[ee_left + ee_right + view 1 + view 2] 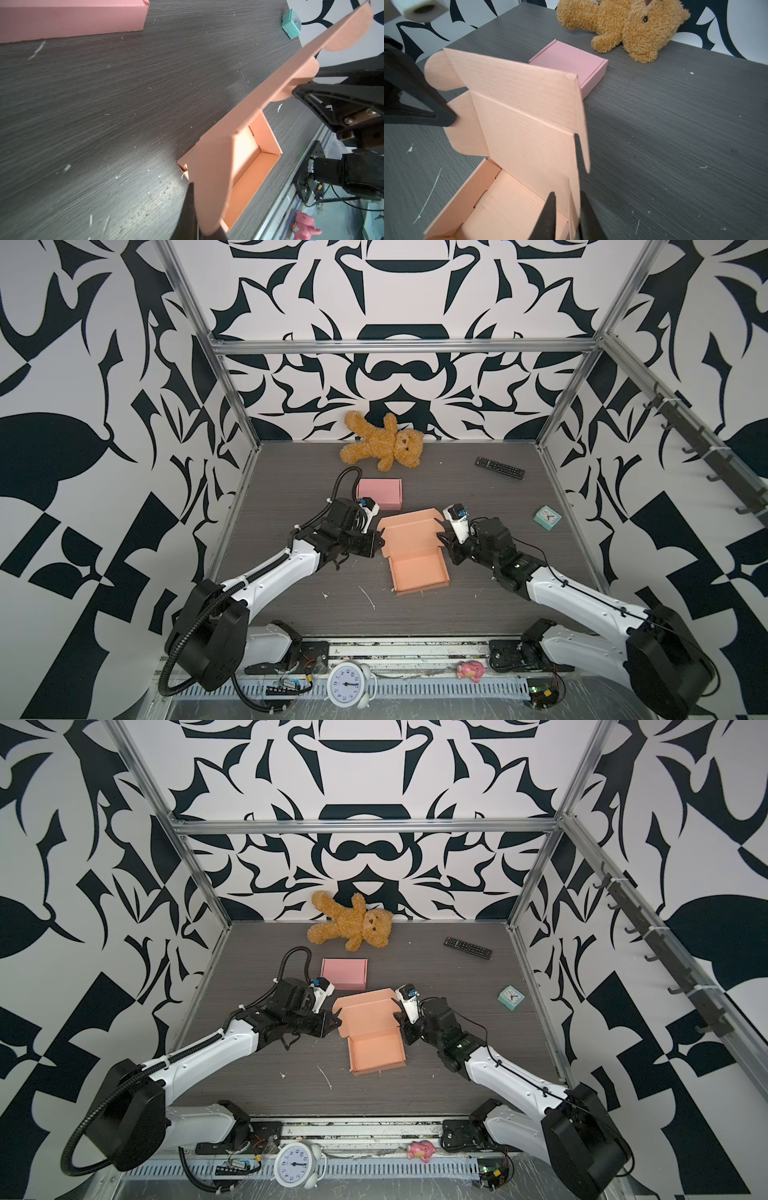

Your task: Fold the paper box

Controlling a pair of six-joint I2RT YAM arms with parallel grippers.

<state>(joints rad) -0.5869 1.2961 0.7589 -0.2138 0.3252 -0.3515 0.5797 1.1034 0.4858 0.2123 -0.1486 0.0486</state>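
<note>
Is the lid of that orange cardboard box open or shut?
Open: on the orange cardboard box, the lid stands raised, leaving its inside exposed.

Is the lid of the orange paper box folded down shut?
No: in the right wrist view the orange paper box has its lid standing up, leaving its inside open to see.

— Bright, even, from overhead; soft shadows only, just beside the paper box (415, 556) on the table (478, 614).
— Sharp around the paper box in both top views, bowed towards the edges. Blurred close up in the wrist views, washed pale inside the box.
</note>
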